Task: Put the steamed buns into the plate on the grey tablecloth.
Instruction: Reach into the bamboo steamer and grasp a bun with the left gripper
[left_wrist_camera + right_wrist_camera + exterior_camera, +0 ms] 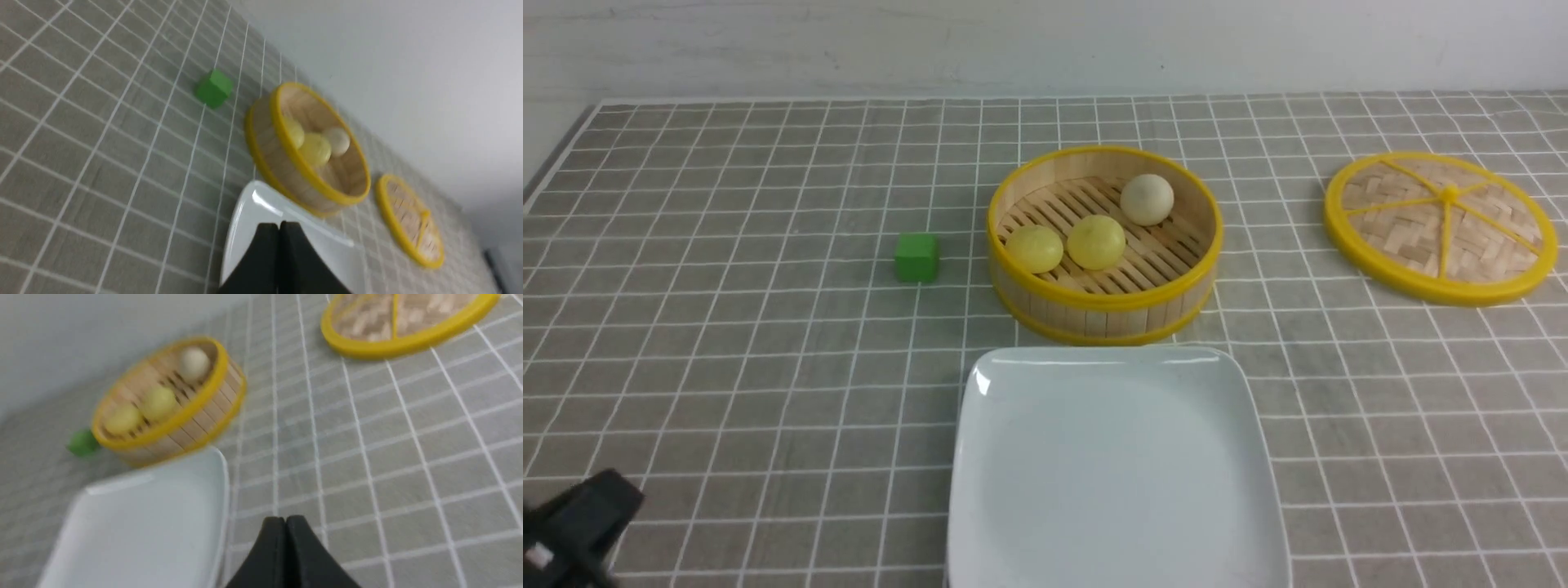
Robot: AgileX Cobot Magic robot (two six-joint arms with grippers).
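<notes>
Grey tablecloth (727, 327) with a white grid, backed by a pale wall.

- **Left gripper** (279, 224): raised at the near left, jaws pressed together, holding nothing.
- **Right gripper** (285, 519): jaws likewise pressed together, holding nothing, above cloth just beside the plate's edge.
- **White square plate** (1111, 474): ahead of both grippers and between them.
- **Bamboo steamer basket** (1107, 314): just beyond the plate's far rim. It holds all three steamed buns, two pale yellow (1035, 248) (1096, 242) side by side and one off-white (1147, 199) farther back.
- **Green cube** (916, 257): near the basket, on the left gripper's side.
- **Woven lid** (1441, 229): flat on the cloth, well apart from the basket, on the right gripper's side.
</notes>
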